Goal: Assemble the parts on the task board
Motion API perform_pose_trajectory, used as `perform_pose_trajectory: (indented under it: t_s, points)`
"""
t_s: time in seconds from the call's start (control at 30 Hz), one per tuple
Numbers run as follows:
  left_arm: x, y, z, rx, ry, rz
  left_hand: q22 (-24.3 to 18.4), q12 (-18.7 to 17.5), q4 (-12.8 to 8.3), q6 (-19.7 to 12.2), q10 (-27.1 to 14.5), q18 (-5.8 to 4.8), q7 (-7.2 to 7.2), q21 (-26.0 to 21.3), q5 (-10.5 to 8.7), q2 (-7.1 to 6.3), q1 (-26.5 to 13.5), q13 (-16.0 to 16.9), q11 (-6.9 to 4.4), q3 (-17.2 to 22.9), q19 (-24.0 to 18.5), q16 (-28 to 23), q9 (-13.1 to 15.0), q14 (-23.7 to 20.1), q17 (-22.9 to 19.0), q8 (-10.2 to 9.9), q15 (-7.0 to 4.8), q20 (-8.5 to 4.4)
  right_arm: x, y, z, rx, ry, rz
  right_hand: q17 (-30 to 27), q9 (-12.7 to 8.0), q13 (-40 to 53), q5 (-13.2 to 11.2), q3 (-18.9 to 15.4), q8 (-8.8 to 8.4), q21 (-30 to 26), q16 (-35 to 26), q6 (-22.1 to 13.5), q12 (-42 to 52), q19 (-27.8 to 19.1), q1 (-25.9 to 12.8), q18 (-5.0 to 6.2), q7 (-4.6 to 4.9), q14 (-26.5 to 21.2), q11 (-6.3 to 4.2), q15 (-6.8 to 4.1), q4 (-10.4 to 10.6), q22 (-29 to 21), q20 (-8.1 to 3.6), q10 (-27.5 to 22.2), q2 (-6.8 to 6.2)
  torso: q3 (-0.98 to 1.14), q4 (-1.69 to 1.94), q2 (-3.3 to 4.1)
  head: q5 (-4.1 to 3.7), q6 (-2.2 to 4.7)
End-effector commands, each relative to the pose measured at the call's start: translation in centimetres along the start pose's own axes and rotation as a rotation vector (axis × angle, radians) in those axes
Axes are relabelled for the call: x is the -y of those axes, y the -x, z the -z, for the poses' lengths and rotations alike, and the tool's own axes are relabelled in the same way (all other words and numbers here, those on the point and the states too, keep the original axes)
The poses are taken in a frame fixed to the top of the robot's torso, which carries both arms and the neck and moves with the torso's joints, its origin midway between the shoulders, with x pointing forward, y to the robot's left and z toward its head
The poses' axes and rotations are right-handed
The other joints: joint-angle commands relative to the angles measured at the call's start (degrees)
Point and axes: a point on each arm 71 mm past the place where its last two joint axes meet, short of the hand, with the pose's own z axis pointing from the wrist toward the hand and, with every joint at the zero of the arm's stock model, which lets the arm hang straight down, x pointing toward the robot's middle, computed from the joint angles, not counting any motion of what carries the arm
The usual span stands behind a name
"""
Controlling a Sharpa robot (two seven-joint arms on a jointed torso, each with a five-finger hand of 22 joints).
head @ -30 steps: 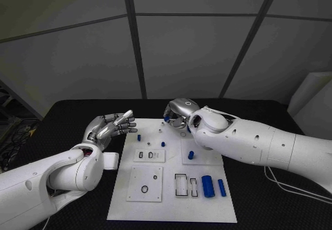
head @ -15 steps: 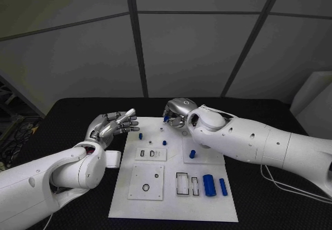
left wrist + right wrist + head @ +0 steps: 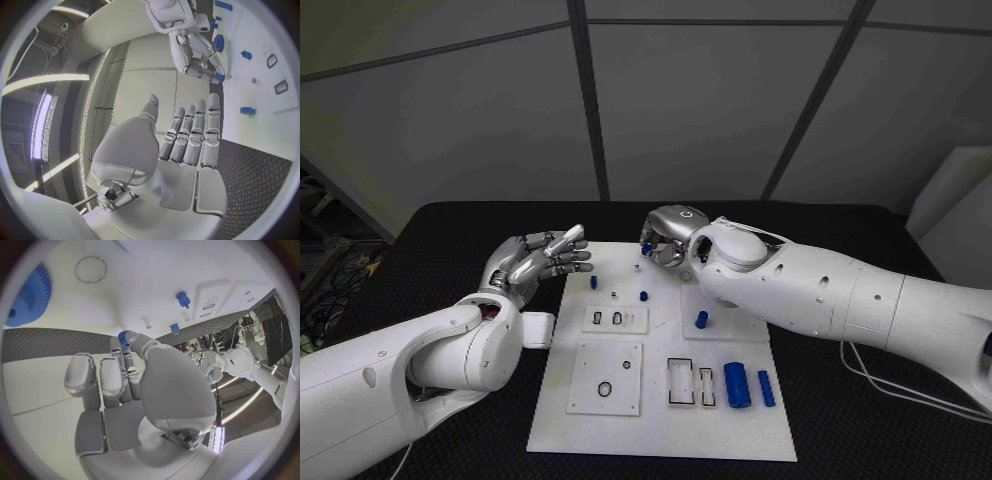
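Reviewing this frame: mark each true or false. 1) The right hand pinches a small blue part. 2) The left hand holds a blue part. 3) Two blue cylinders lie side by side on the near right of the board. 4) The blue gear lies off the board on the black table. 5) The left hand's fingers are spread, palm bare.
1) True: the right hand pinches a small blue part at its fingertips, over the far end of the task board.
2) False: the left hand holds nothing.
3) True: a thick blue cylinder and a thin blue cylinder lie side by side.
4) False: the blue gear lies on the white board.
5) True, as the left wrist view shows.
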Motion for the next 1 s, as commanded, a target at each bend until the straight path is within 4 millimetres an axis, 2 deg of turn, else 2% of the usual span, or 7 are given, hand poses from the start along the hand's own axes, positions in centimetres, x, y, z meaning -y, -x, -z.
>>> perform_pose_trajectory:
  t_s: [0.03,0.13,0.47,0.77,0.83,0.93,1.0]
  points:
    - [0.17,-0.23,0.0,-0.017,-0.011,0.0,-0.09,-0.17,0.0,0.04,-0.16,-0.3,0.15,0.13,0.13,0.49,0.11,-0.09,0.19,-0.37,0.11,-0.2,-0.06,-0.35,0.05,-0.26,0.03,0.23,-0.04,-0.07,-0.03,-0.017,0.003,0.006,-0.02,0.06,0.0,-0.26,-0.04,0.12,0.27,0.34,0.29,-0.2,0.29,-0.52,-0.74,0.04,1.96,0.22,-0.42,0.4,-0.05,0.05,-0.03,-0.22,0.01,-0.01,0.01,-0.02,-0.01]
    - [0.16,-0.26,-0.02,-0.017,-0.01,0.0,-0.12,-0.36,-0.03,-0.07,-0.3,-0.31,0.27,0.12,0.13,0.5,0.12,-0.1,0.27,-0.45,0.11,-0.33,-0.07,-0.38,0.06,-0.41,0.07,0.25,-0.08,-0.14,-0.19,-0.018,0.004,0.007,0.01,0.04,-0.02,-0.3,-0.03,0.03,0.25,0.39,0.19,-0.27,0.23,-0.59,-0.73,0.07,1.95,0.25,-0.39,0.43,-0.1,0.07,-0.12,-0.28,-0.06,0.09,0.07,0.25,-0.12]
    - [0.15,-0.31,-0.05,-0.019,-0.008,0.001,-0.12,-0.43,-0.04,-0.11,-0.36,-0.3,0.32,0.13,0.13,0.51,0.11,-0.1,0.3,-0.48,0.13,-0.37,-0.08,-0.39,0.06,-0.47,0.08,0.25,-0.09,-0.24,-0.65,-0.009,0.0,0.003,-0.63,-0.51,-0.47,-0.49,0.3,-1.33,-0.01,0.19,-2.01,-0.63,-0.49,-1.22,-0.59,0.88,1.65,1.07,0.25,0.88,-0.79,0.55,-2.36,-0.93,-0.08,-0.05,0.08,0.28,-0.07]
    - [0.14,-0.34,-0.07,-0.021,-0.007,0.002,-0.12,-0.51,-0.04,-0.17,-0.42,-0.29,0.36,0.15,0.13,0.54,0.1,-0.11,0.34,-0.51,0.17,-0.41,-0.09,-0.38,0.07,-0.53,0.09,0.26,-0.24,-0.36,-0.89,-0.016,0.001,0.001,-1.82,-0.78,-0.67,-1.0,0.45,-1.46,-0.61,-0.49,-3.42,-0.66,-1.45,-1.7,-0.3,1.1,1.26,1.52,0.66,1.26,-2.04,0.99,-4.32,-1.59,-0.07,-0.03,0.12,0.42,0.05]
    - [0.15,-0.34,-0.07,-0.022,-0.007,0.002,-0.12,-0.51,-0.04,-0.17,-0.42,-0.29,0.36,0.15,0.13,0.54,0.1,-0.11,0.34,-0.51,0.17,-0.41,-0.09,-0.38,0.07,-0.53,0.09,0.26,-0.22,-0.4,-0.91,-0.019,0.0,0.002,-2.34,-0.98,-0.75,-1.4,0.37,-1.53,-0.85,-0.81,-4.59,-0.67,-1.79,-1.98,-0.2,1.19,1.09,1.69,0.88,1.45,-2.48,1.16,-5.55,-1.98,-0.07,-0.08,0.11,0.45,0.04]
    - [0.15,-0.33,-0.06,-0.022,-0.007,0.002,-0.12,-0.51,-0.04,-0.17,-0.42,-0.29,0.36,0.15,0.13,0.54,0.1,-0.11,0.34,-0.51,0.17,-0.41,-0.09,-0.38,0.07,-0.53,0.09,0.26,-0.2,-0.36,-0.87,-0.016,0.001,0.001,-4.13,-1.2,-0.72,-2.76,-0.45,-1.52,-1.93,-1.99,-8.8,-0.57,-3.15,-2.45,0.23,1.3,0.58,2.07,1.2,1.73,-4.47,1.5,-8.49,-3.05,-0.07,-0.11,0.13,0.49,0.02]
    - [0.16,-0.31,-0.05,-0.022,-0.006,0.002,-0.12,-0.51,-0.04,-0.17,-0.42,-0.29,0.36,0.15,0.13,0.54,0.1,-0.11,0.34,-0.51,0.17,-0.41,-0.09,-0.38,0.07,-0.53,0.09,0.26,-0.16,-0.28,-0.77,-0.009,0.002,-0.001,-4.8,-1.12,-0.66,-3.6,-1.15,-1.46,-2.33,-2.44,-9.64,-0.51,-3.57,-2.47,0.35,1.47,0.43,2.27,1.31,1.78,-5.16,1.66,-9.52,-3.31,-0.04,-0.15,0.12,0.53,0.02]
